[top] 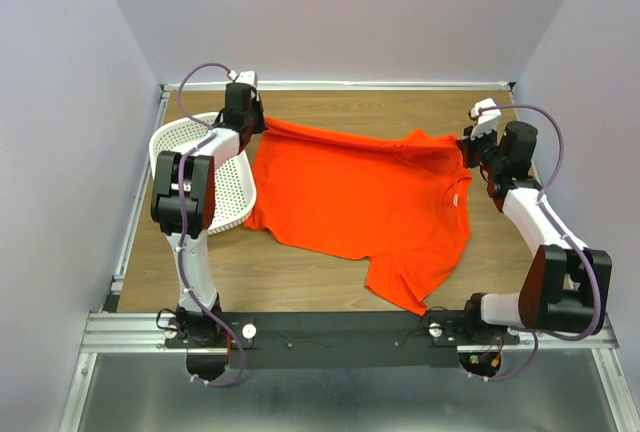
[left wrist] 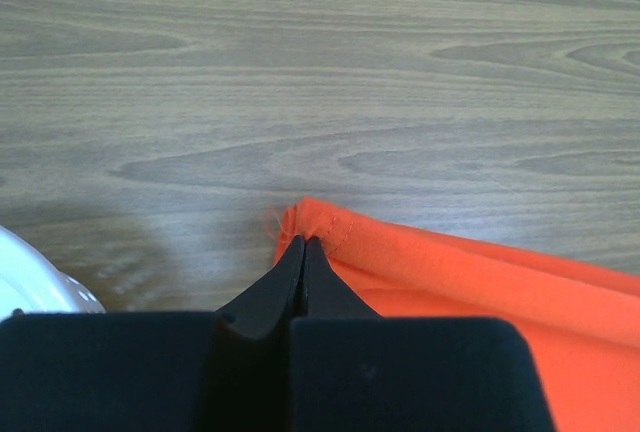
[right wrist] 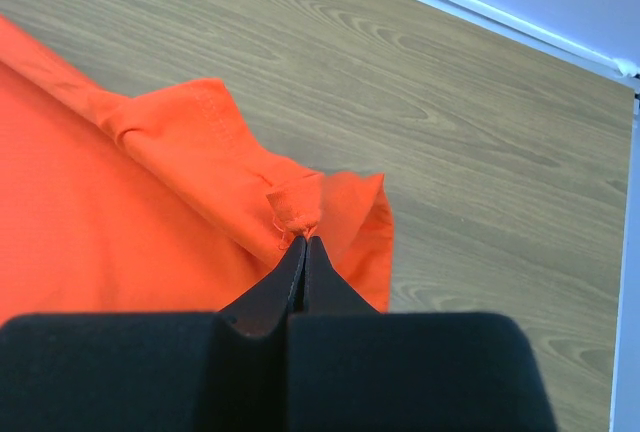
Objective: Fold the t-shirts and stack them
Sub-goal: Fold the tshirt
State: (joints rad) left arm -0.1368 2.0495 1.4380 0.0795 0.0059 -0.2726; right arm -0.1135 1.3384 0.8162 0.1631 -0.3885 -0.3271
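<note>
**Colours and patterns.** The t-shirt (top: 360,192) is being shown in a plain, bright orange-red, with its hems being seen in matching thread. The table (top: 300,277) is being rendered in grey-brown wood grain with darker swirling lines. The basket (top: 235,187) is being displayed in white, with its wall being patterned by rows of small perforations. The left gripper (left wrist: 303,244) and the right gripper (right wrist: 304,242) are being seen in matt black. The left arm (top: 195,252) and the right arm (top: 530,214) are being presented in white links and black joints, with pale purple cables (top: 195,77) being looped beside them. The walls (top: 350,12) are being shown in pale lavender-grey.
</note>
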